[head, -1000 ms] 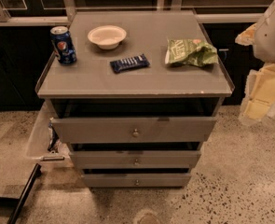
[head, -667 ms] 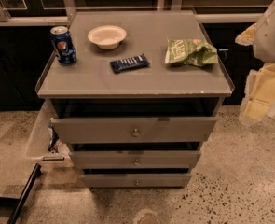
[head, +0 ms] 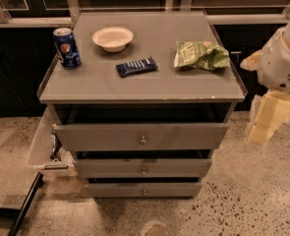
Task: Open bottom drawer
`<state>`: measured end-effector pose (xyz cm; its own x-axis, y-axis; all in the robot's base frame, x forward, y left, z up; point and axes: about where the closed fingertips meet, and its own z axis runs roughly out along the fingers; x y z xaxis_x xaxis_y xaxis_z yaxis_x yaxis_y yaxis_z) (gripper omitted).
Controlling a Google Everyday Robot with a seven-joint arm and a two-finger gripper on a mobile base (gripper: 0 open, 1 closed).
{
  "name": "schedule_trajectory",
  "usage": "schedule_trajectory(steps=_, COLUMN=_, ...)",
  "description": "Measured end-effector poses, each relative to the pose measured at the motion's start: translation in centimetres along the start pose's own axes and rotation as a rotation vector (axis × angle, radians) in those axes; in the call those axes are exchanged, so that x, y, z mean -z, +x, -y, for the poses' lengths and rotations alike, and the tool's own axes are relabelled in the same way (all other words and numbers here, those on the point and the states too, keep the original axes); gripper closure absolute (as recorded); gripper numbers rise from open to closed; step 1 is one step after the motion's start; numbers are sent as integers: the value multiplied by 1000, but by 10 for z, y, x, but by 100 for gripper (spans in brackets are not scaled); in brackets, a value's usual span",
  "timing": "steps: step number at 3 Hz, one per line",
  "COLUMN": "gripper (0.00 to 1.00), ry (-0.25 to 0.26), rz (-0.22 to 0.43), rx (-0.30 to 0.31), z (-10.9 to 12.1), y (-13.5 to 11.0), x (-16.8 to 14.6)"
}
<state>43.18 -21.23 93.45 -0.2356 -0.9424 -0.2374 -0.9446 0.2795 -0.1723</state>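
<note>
The grey cabinet (head: 142, 80) has three drawers. The bottom drawer (head: 115, 190) is the lowest and shortest front, with a small round knob (head: 144, 192) at its centre. It sits set back behind the middle drawer (head: 110, 167), which in turn sits behind the top drawer (head: 100, 135); the top drawer stands pulled out a little. My arm is at the right edge of the view, and my gripper (head: 262, 123) hangs beside the cabinet's right side, well apart from the bottom drawer and above its level.
On the cabinet top stand a blue soda can (head: 67, 47), a white bowl (head: 113, 38), a dark blue snack bar (head: 136, 66) and a green chip bag (head: 200, 55). A clear bin (head: 42, 146) sits at the cabinet's left. Speckled floor lies in front.
</note>
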Motion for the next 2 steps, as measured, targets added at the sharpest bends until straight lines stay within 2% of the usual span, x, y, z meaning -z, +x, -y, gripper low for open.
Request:
schedule_trajectory(steps=1, gripper=0, ry=-55, rz=33, rx=-7, z=-20, y=13, x=-41)
schedule_trajectory(steps=2, gripper=0, ry=-58, rz=62, rx=28, z=-38, y=22, x=-76)
